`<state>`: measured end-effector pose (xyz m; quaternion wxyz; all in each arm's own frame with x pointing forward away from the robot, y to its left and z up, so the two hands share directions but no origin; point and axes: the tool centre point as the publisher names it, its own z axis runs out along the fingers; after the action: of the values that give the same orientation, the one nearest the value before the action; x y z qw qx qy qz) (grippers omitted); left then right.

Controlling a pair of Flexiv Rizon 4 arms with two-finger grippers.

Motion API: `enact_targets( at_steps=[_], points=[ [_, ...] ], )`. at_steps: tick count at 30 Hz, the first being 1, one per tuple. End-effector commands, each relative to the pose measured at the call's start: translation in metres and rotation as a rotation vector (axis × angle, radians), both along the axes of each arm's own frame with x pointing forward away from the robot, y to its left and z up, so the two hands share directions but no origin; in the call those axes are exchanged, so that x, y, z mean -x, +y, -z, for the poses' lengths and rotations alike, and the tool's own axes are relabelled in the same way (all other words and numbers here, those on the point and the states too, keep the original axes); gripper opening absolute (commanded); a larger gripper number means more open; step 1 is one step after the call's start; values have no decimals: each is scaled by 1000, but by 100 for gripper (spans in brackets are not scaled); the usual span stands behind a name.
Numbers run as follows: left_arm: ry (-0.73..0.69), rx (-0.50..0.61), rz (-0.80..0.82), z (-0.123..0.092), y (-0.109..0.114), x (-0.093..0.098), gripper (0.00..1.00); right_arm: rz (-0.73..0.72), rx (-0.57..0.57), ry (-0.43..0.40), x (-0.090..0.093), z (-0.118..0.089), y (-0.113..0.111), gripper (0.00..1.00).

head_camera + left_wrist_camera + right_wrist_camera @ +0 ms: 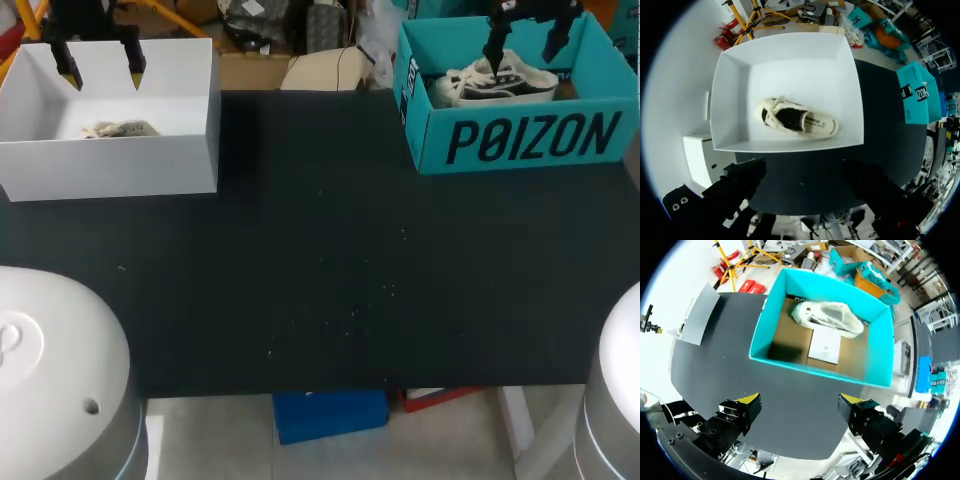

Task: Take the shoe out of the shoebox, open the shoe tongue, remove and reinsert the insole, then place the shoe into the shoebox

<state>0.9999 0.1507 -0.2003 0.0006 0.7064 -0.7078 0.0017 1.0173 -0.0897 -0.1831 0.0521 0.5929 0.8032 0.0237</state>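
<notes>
A white shoe [827, 317] with dark trim lies inside the open teal shoebox [520, 140], close to the wall farthest from the right end effector [800, 400]. Beside it, on the box's brown floor, lies a white paper sheet [825, 345]. The right end effector hangs above this box with its 2 yellow-tipped fingers wide apart, gripping nothing and touching neither shoe nor box as far as the wrist view shows.

A 2nd shoe, a cream shoe [797, 119] with a dark opening and loose laces, rests sole down in the open white shoebox [110, 165]. It sits nearer the wall on the side of the left end effector [100, 65] than the far wall. The left end effector hangs over this box, its 2 fingers spread apart and empty, clear of the shoe.

Both boxes stand on the dark worktop [320, 250] along its far edge, the white one at the left and the teal one at the right, well apart from each other. Each arm comes in from its own side and stays over its own box.
</notes>
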Motion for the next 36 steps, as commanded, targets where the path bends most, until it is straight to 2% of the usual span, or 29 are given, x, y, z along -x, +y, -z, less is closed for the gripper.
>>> enact_targets(
  at_steps=[1, 9, 14, 18, 20, 23, 28, 29, 30, 31, 34, 36],
  points=[
    [1, -1, -1, 0, 0, 0, 100, -617, 84, -260, 8, 1, -1, 100],
    [1, -1, -1, 0, 0, 0, 100, -617, 84, -260, 8, 1, -1, 100],
    [1, -1, -1, 0, 0, 0, 100, -1049, 169, -202, -44, 6, -30, 100],
    [1, -1, -1, 0, 0, 0, 100, -1256, 248, -133, -73, 14, -48, 100],
    [1, -1, -1, 0, 0, 0, 100, -1319, 217, -126, -83, 21, -50, 100],
    [1, -1, -1, 0, 0, 0, 100, -1392, 243, -96, -100, 34, -50, 100],
    [1, -1, -1, 0, 0, 0, 100, -1443, 246, -63, -127, 50, -49, 100],
    [1, -1, -1, 0, 0, 0, 100, -1445, 248, -62, -131, 54, -49, 89],
    [1, -1, -1, 0, 0, 0, 100, -1447, 244, -60, -136, 57, -49, 56],
    [1, -1, -1, 0, 0, 0, 100, -1448, 243, -54, -140, 61, -50, 47],
    [1, -1, -1, 0, 0, 0, 100, -1451, 247, -49, -151, 74, -52, 45],
    [1, -1, -1, 0, 0, 0, 100, -1450, 245, -42, -158, 83, -54, 47]
  ],
)
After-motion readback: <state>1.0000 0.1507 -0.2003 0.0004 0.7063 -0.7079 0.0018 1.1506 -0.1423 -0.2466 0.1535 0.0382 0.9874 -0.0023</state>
